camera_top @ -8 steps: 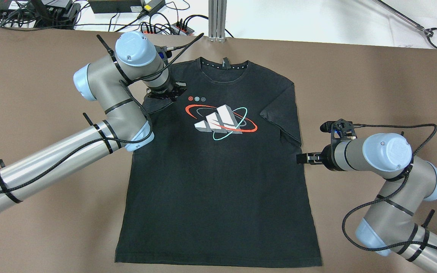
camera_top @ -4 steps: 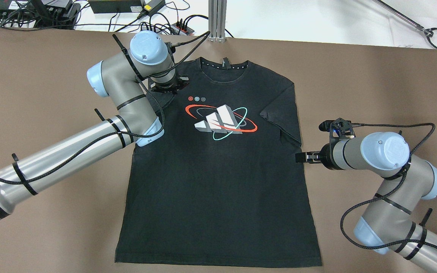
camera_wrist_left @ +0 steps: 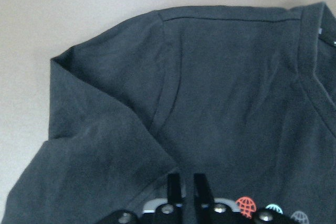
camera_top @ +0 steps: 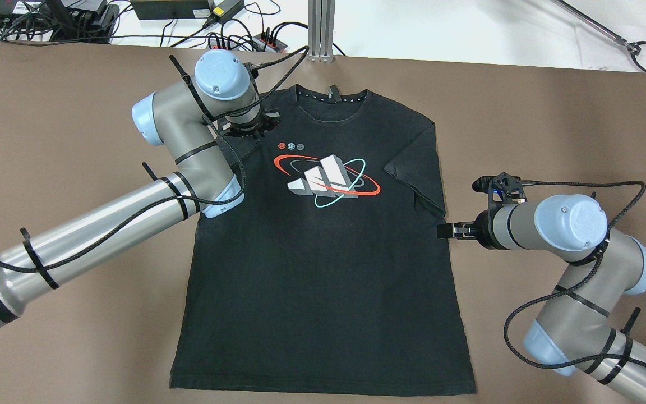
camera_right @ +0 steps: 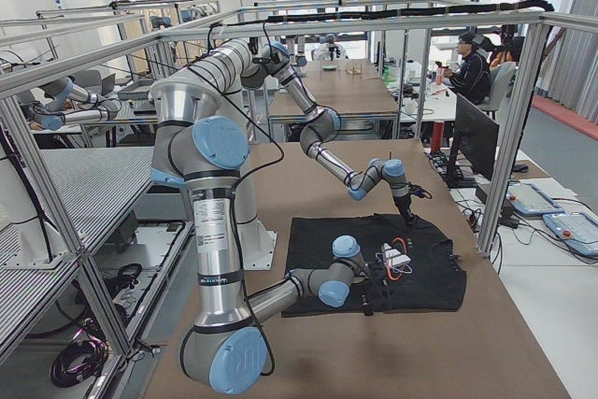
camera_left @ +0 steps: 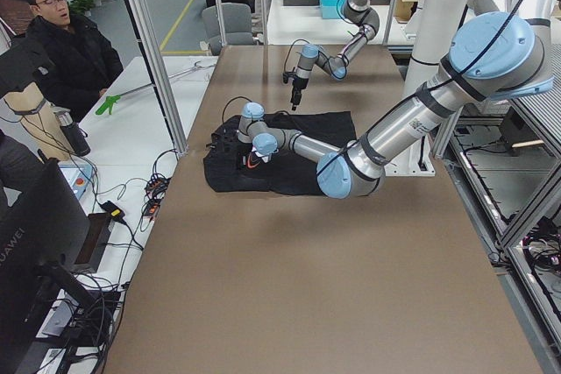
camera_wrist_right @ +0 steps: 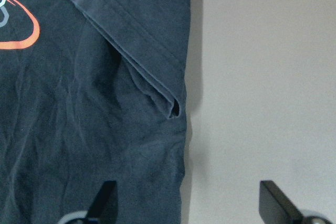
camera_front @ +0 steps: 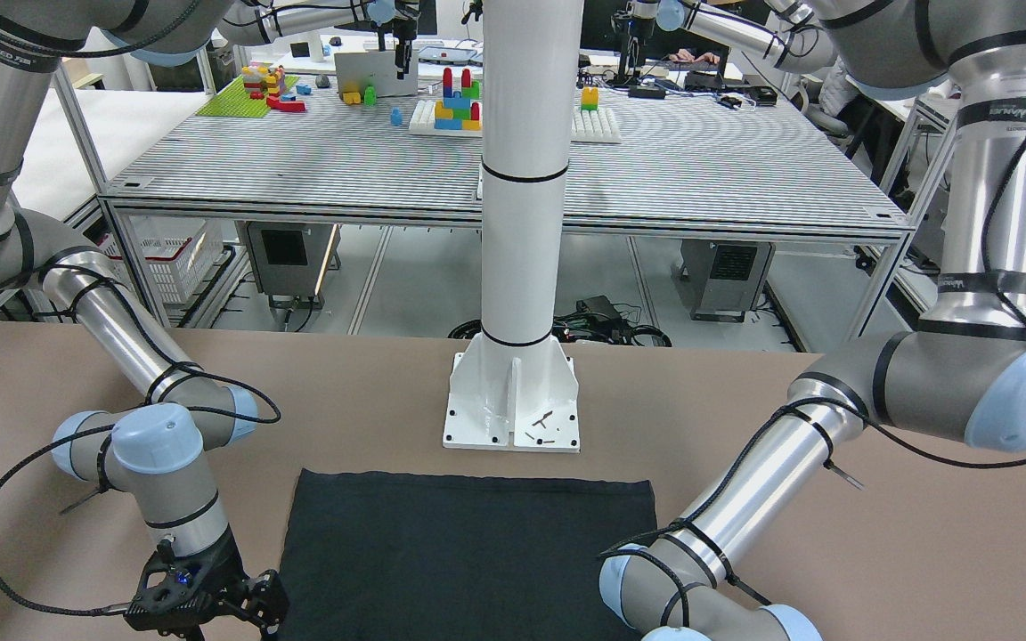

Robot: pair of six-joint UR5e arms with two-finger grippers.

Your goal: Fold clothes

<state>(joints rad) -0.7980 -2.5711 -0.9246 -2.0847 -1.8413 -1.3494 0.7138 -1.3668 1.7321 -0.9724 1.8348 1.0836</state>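
The clothes are one black T-shirt [camera_top: 323,252] with a red, white and teal print, lying flat and face up on the brown table, both sleeves folded inward. Its hem shows in the front-facing view [camera_front: 468,543]. My left gripper [camera_top: 247,133] hovers over the shirt's shoulder beside the collar. In the left wrist view [camera_wrist_left: 185,179] its jaws are slightly apart with nothing between them. My right gripper [camera_top: 445,231] is at the shirt's side edge, just below the folded sleeve. In the right wrist view [camera_wrist_right: 189,195] its fingers [camera_wrist_right: 106,195] are wide apart, straddling that edge.
A white pillar base [camera_front: 513,401] stands just beyond the hem. Cables and a power strip [camera_top: 244,39] lie past the table's far edge by an aluminium post [camera_top: 321,28]. A person [camera_left: 61,41] sits off the table's side.
My left arm has swung toward the collar, carrying its slightly open gripper up over the shoulder; it has barely moved in the last half second. The right gripper has stayed put.
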